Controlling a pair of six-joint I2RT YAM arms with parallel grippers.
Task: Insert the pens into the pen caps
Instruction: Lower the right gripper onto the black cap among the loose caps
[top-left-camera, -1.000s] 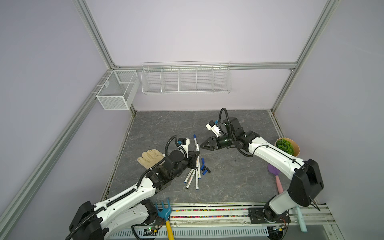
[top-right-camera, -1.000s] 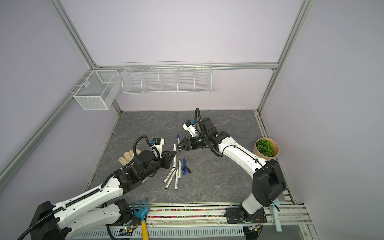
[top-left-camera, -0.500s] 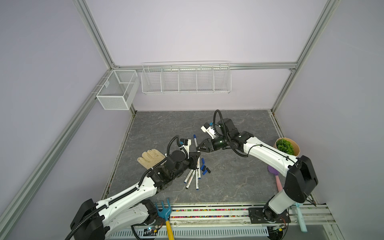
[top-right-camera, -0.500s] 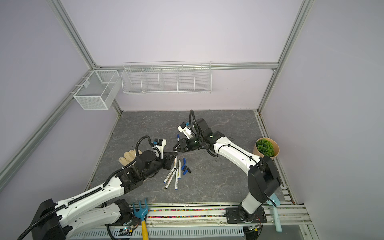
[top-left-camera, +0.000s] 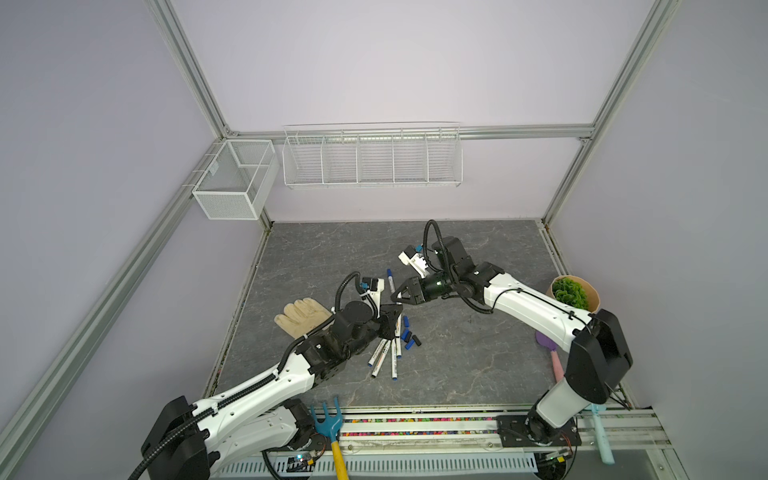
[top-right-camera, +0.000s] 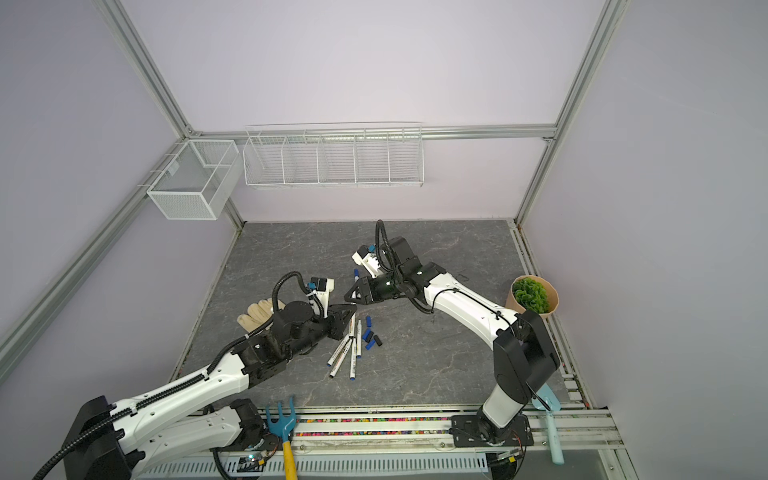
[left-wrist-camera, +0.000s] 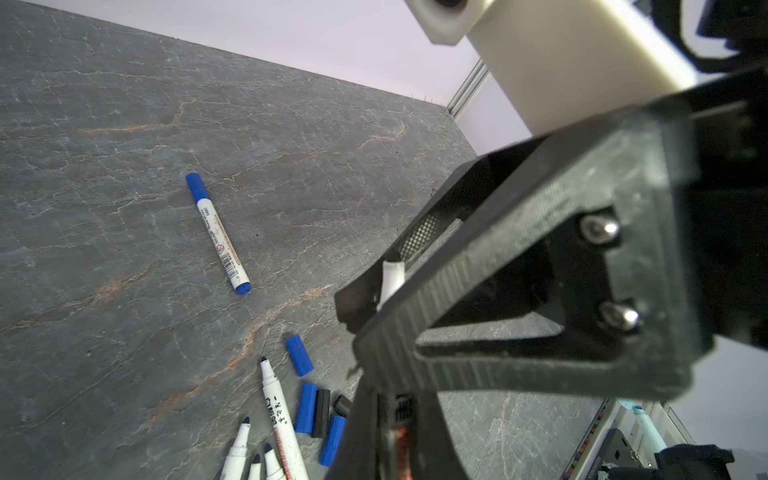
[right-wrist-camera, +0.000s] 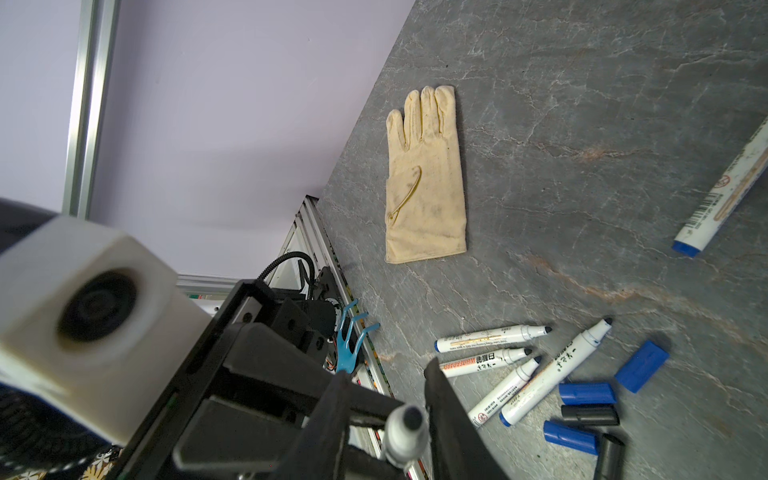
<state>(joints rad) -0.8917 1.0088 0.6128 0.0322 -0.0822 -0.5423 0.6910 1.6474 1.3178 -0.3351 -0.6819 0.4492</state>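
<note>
Left tool (top-left-camera: 395, 310) clenched on white-barrelled marker pen (right-wrist-camera: 405, 428), above grey desk (top-left-camera: 478, 365). Right tool (top-left-camera: 393, 297) jaws flank its nib end; grip unclear. Blue and black plastic caps (right-wrist-camera: 586, 392) loose nearby.

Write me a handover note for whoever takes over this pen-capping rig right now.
Left gripper: shut on one uncapped pen, held above the table.
Right gripper: jaws around that pen's tip end; I cannot tell whether they grip it.
Done: one pen with a blue cap on, lying apart from the rest.
On the table: four uncapped pens in a bunch, beside five loose caps, three blue and two black.
Left to do: cap the held pen and the four others.
</note>
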